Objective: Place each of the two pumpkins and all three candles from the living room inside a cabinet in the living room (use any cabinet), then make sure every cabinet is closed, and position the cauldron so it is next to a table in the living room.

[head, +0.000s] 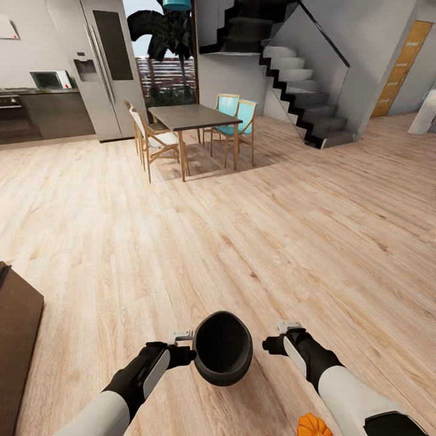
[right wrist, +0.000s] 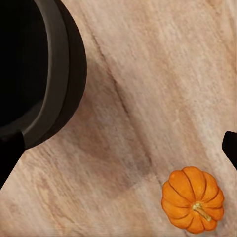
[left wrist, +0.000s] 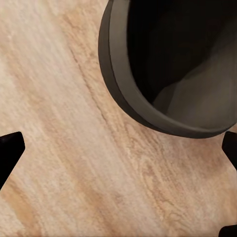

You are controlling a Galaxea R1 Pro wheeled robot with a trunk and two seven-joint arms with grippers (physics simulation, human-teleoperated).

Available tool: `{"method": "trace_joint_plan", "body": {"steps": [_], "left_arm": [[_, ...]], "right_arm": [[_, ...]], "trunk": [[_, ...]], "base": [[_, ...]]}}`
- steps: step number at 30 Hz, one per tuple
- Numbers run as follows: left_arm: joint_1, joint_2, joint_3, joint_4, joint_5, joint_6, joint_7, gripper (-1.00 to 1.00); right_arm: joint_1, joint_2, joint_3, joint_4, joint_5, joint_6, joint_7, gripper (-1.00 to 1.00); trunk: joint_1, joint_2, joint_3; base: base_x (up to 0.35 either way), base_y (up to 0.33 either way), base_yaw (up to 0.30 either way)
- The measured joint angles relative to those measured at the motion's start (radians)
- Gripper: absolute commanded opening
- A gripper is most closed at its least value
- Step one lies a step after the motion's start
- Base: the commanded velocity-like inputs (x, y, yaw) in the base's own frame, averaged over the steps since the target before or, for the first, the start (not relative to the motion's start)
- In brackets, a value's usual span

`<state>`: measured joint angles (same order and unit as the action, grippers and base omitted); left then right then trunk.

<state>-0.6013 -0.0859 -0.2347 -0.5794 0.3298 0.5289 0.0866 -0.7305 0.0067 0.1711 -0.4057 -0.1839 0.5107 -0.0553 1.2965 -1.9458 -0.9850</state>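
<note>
Close in front of me is the cauldron (head: pixel 223 356), a matte black pot with its wide mouth facing up, sitting on the pale wood floor (head: pixel 242 230) between my 2 arms. My left gripper (head: pixel 184 350) is just beside its rim on one side; my right gripper (head: pixel 280 339) is near it on the other side with a strip of floor between.

In the left wrist view the cauldron's rim and dark inside (left wrist: pixel 173 74) lie ahead of my fingers (left wrist: pixel 10 148), whose dark tips show at opposite edges of the frame, spread wide with bare floor between them and nothing held. In the right wrist view the cauldron's bulging side (right wrist: pixel 44 74) is close to one of my fingertips (right wrist: pixel 9 153); whether they touch I cannot tell. The other fingertip sits at the far edge, so this gripper is spread wide too and holds nothing.

1 pumpkin (right wrist: pixel 192 198), orange and ribbed with a short stem, rests on the floor well apart from the cauldron; in the head view it peeks out at the bottom edge (head: pixel 313 425), beside my right forearm.

A dark-brown wooden unit (head: pixel 18 339) shows at my left. Farther off stand a dining table (head: pixel 191 116) with 4 chairs (head: pixel 239 121), a grey fridge (head: pixel 106 66), a kitchen counter (head: pixel 42 91) with a microwave, and a staircase (head: pixel 297 79). An orange door (head: pixel 402 60) is at the far right.
</note>
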Motion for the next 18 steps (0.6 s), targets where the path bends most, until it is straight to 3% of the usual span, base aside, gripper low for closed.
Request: {"method": "trace_joint_plan", "body": {"steps": [5, 18], "left_arm": [[0.0, 0.0, 0.0, 0.003, 0.0, -0.001, 0.0, 1.0], [0.0, -0.004, -0.001, 0.011, -0.001, -0.007, -0.001, 1.0]], "right_arm": [[0.002, 0.005, 0.002, 0.0, 0.004, -0.001, 0.002, 1.0], [0.005, 0.01, 0.007, 0.012, 0.002, 0.001, 0.002, 1.0]], "trunk": [[0.0, 0.0, 0.0], [0.0, 0.0, 0.0]], "base": [[0.066, 0.0, -0.001], [0.303, 0.0, 0.0]]}}
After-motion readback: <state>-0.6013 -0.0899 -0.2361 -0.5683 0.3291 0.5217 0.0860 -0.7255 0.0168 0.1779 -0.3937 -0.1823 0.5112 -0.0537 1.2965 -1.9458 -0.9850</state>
